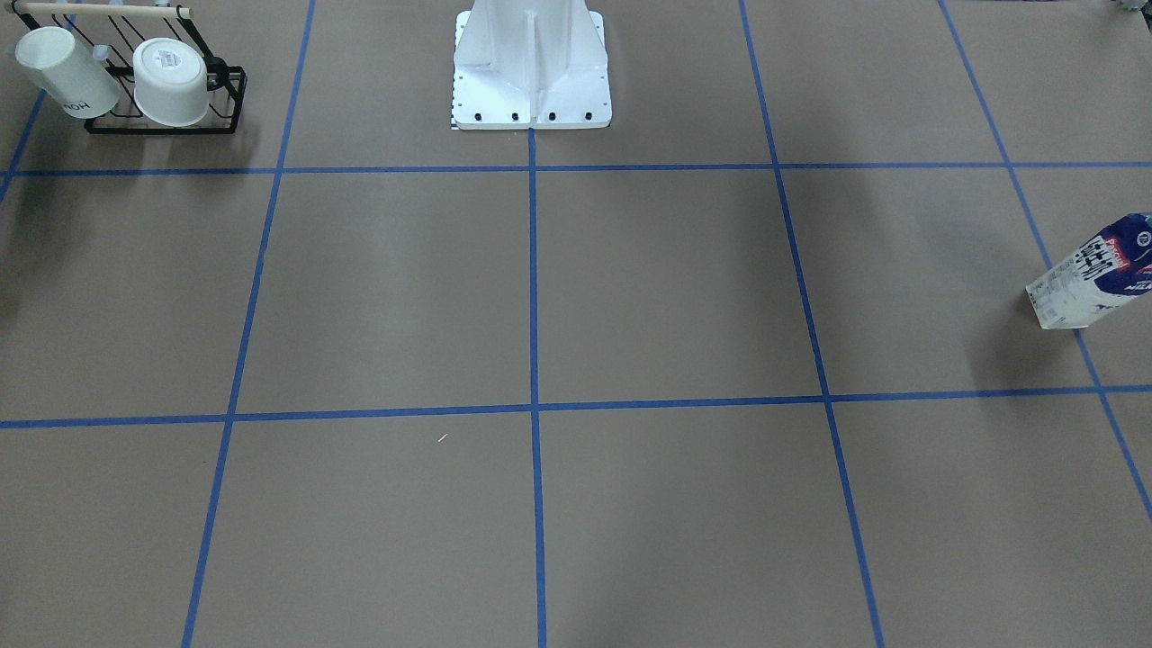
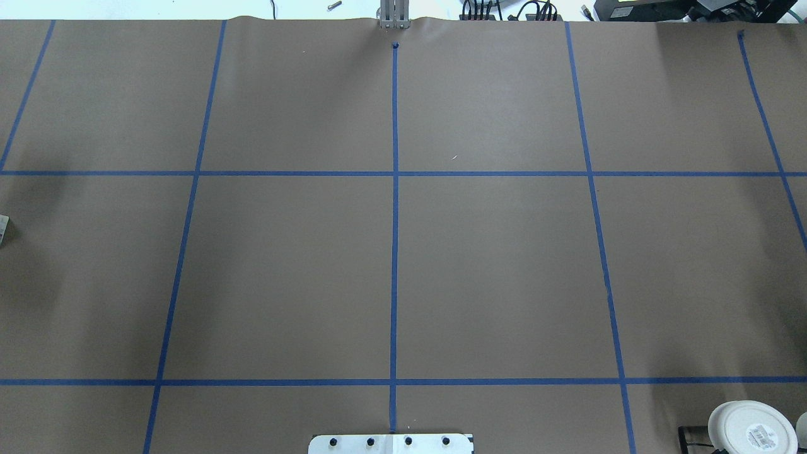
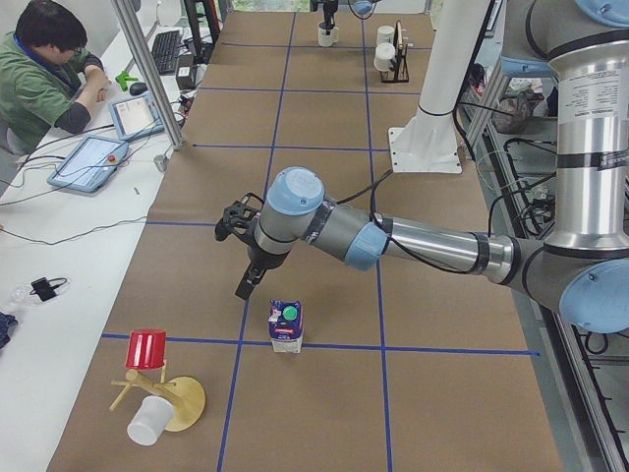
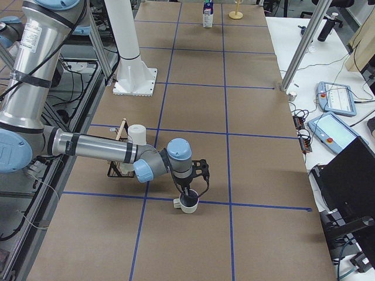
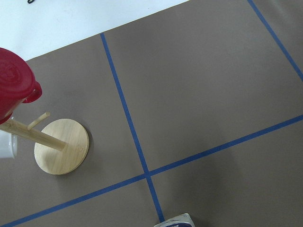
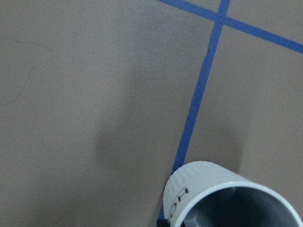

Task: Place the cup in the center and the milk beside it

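Standing upright on a blue tape line [image 4: 246, 206] near the robot's right end of the bench [image 2: 504, 271], the cup [image 4: 190, 207] sat directly under the right end effector [image 4: 187, 191], well apart from the middle squares. In the right-side view the fingers seemed to reach down at the rim, one perhaps inside the mug. That would suit a pinch on the wall rather than on the handle. The fingers were clamped, with hardly any gap between them. The right wrist camera looked down past the mug's lettered side into its dark grey inside, which fitted an approach from above.

At the opposite end the milk [image 3: 286, 325] stood upright, green cap up, just beside a tape crossing. The left end effector [image 3: 246, 280] hung near it, higher than the cap and apparently apart from the carton; its opening could not be judged. A wooden mug tree [image 5: 61, 146] bearing a red cup [image 5: 12, 85] stood near the carton, so a grasp from the side away from it looked safer.

A wire rack [image 1: 162, 129] holding a squat white cup [image 1: 171, 83] and a taller white cup [image 1: 65, 70] stood at the robot's right. Each arm was probably posted at its own end because its thing lay within reach there. Neither thing had reached the centre, and the cup likely goes first, fixing the spot for the carton.
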Controlling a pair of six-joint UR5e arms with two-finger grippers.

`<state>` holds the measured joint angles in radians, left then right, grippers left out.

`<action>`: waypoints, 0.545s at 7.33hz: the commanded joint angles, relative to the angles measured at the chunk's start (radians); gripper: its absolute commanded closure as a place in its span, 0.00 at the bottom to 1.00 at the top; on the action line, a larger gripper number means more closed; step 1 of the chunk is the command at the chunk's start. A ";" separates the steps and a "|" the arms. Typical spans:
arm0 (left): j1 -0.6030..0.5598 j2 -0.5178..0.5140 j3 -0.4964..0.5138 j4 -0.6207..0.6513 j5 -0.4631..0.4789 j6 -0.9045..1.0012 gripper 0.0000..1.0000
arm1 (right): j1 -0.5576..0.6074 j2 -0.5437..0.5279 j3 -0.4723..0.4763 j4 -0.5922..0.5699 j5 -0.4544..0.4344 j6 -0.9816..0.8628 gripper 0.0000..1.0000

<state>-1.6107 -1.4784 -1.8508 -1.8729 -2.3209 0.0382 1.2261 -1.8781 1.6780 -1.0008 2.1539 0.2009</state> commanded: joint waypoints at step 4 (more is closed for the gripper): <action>0.000 0.029 -0.002 0.000 -0.002 0.003 0.01 | 0.032 0.369 0.037 -0.013 0.164 0.122 1.00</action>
<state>-1.6107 -1.4588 -1.8513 -1.8730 -2.3213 0.0408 1.2610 -1.6449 1.7193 -1.0071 2.2716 0.2381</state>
